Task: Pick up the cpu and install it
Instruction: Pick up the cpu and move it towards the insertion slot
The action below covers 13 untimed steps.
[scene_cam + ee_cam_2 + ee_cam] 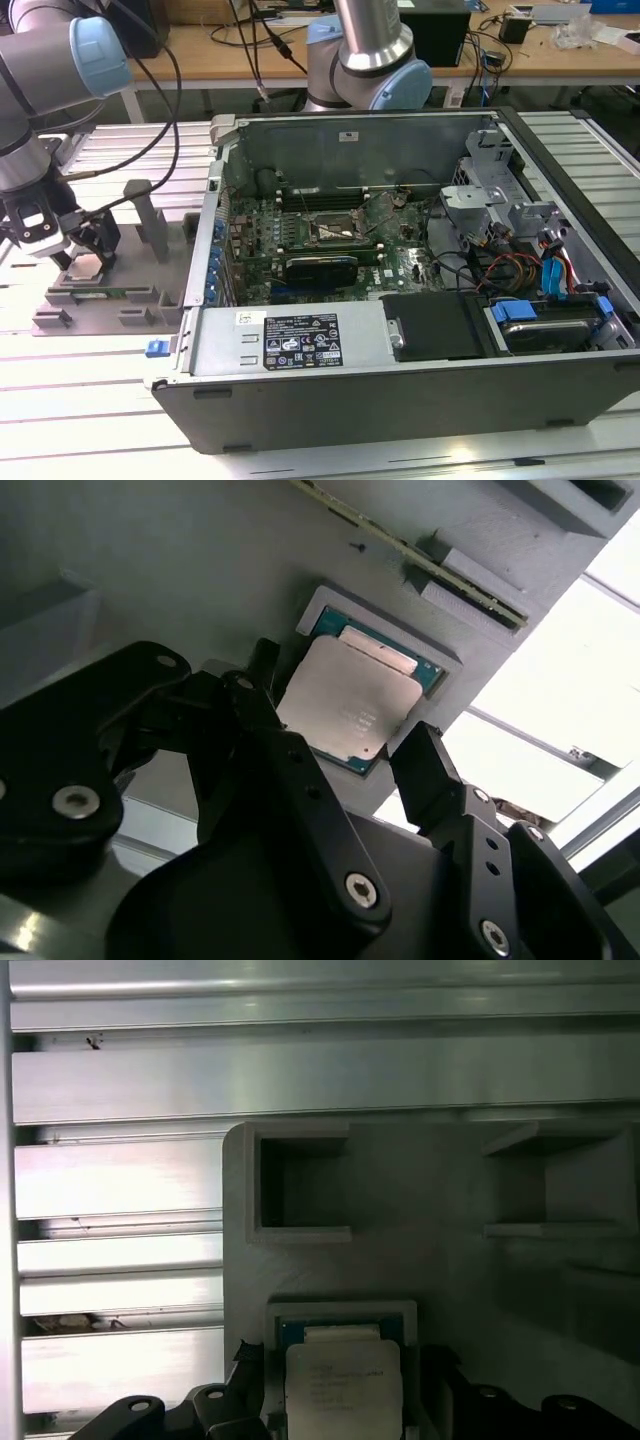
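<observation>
Exterior view: I log the gripper (88, 250) low over the grey tray (130, 300) at the exterior view's left. The tray sits on the slatted table (90, 420), just beside the open computer case (400, 370). Inside the case the dark socket (335, 232) on the board is well apart from the gripper. Second wrist view: the cpu (350, 705) lies flat in a square recess of the tray (150, 560), silvery top up. The black fingers (430, 765) are spread, one on each side of it. I count the grip as released, nothing lifted. First wrist view: the cpu (343, 1385) is seated in the same recess, with a narrow gap to the finger (252, 1375) beside it.
</observation>
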Available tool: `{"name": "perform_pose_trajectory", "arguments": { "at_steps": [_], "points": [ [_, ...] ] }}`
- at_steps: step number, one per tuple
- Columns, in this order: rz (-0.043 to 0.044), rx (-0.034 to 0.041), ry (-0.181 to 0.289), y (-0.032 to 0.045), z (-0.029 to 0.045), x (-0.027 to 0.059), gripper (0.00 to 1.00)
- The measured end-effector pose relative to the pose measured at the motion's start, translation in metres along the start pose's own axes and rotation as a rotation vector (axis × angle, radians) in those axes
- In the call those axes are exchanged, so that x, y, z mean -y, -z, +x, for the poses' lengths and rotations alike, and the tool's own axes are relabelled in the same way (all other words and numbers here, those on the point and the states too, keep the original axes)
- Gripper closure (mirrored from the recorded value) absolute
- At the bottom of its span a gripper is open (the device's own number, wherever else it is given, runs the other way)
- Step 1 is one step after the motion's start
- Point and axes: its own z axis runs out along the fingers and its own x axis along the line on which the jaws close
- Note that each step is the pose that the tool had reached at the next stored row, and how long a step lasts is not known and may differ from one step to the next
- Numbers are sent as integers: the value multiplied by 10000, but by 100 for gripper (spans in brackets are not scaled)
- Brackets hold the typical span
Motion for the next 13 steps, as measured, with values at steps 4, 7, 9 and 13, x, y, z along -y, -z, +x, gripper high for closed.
{"name": "perform_pose_trajectory", "arguments": {
  "at_steps": [4,7,9,13],
  "points": [
    [2,1,-56,2,26,2,27],
    [7,-56,-64,-2,9,4,27],
    [9,-89,-63,-17,8,8,27],
    [11,-127,19,-19,-6,8,27]
  ]
}}
